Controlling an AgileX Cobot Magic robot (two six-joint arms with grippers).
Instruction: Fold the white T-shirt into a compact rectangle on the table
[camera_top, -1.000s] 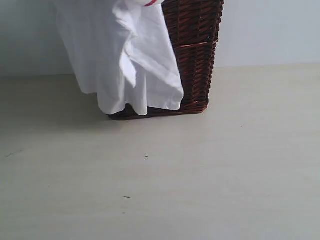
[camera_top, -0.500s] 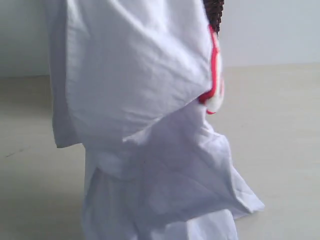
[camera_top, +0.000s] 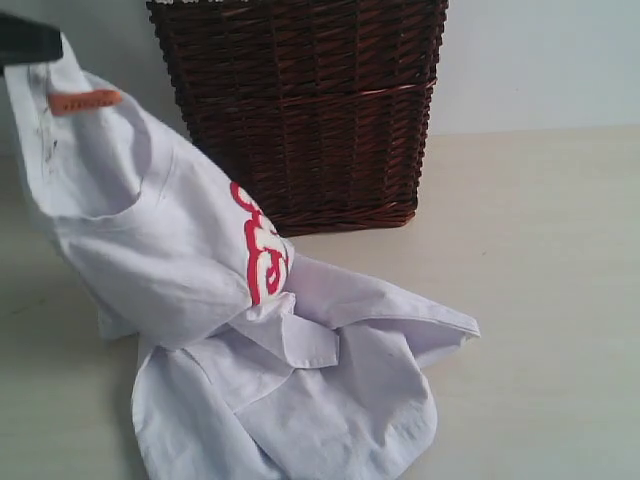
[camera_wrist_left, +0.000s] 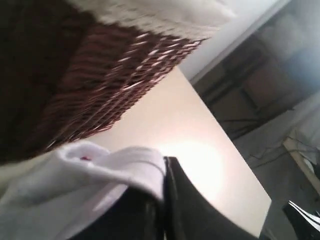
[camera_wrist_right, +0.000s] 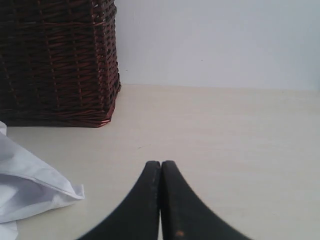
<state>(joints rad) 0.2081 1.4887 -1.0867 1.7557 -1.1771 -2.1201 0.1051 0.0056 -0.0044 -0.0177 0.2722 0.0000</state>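
Barely begun: left gripper (camera_wrist_left: 164, 175) pinches the shirt (camera_top: 190, 270) at its collar, lifted before the basket (camera_top: 300, 110), the rest heaped crumpled on the table (camera_top: 540, 300); right gripper (camera_wrist_right: 160, 167) closed on nothing; flattening and all folds remain.

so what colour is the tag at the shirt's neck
Orange; the neck tag shows best in the exterior view.

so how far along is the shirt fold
Done: the white T-shirt lies outside the wicker basket, its lower half crumpled on the table. In hand: the left end effector holds it up near the orange tag; the right end effector is shut, empty. Remaining: spreading flat, every fold.
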